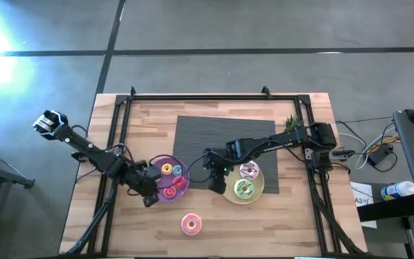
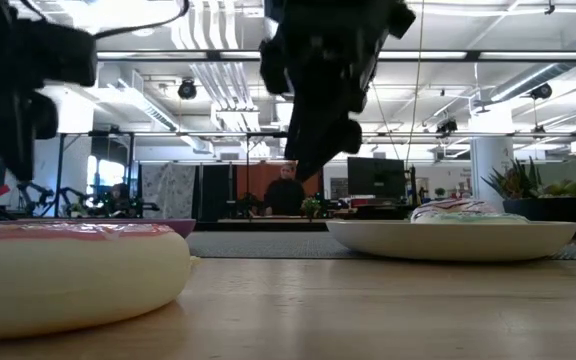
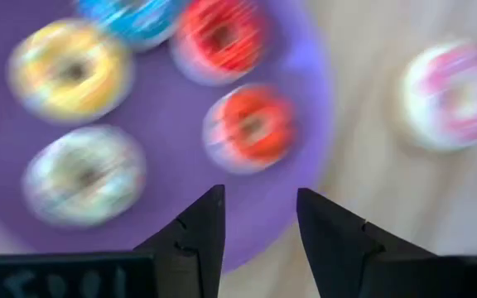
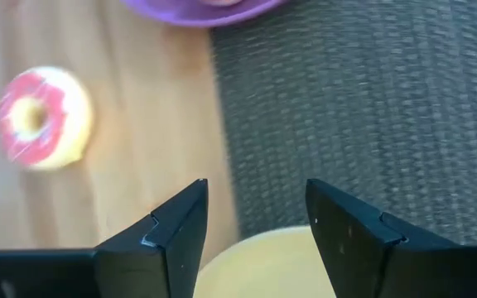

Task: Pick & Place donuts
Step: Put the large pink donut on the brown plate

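Several tiny donuts lie on the purple plate (image 1: 158,196): yellow (image 3: 71,70), blue (image 3: 131,12), red (image 3: 222,37), orange-red (image 3: 251,128) and a pale one (image 3: 85,174). The white streaked donut (image 1: 249,170) and the green donut (image 1: 244,189) lie on the pale-yellow plate (image 1: 259,193). The pink donut (image 1: 190,224) lies flat on the wood near the table's near edge. My left gripper (image 3: 259,215) hovers open over the purple plate's near-left rim, touching nothing. My right gripper (image 4: 255,207) hangs open between the two plates, above the pale-yellow plate's rim (image 4: 280,265).
A dark ribbed mat (image 1: 225,133) covers the table's far middle, under part of the pale-yellow plate. A small plant (image 1: 291,123) stands at the far right. A black frame (image 1: 214,97) runs along the table's edges. Bare wood surrounds the pink donut (image 2: 68,270).
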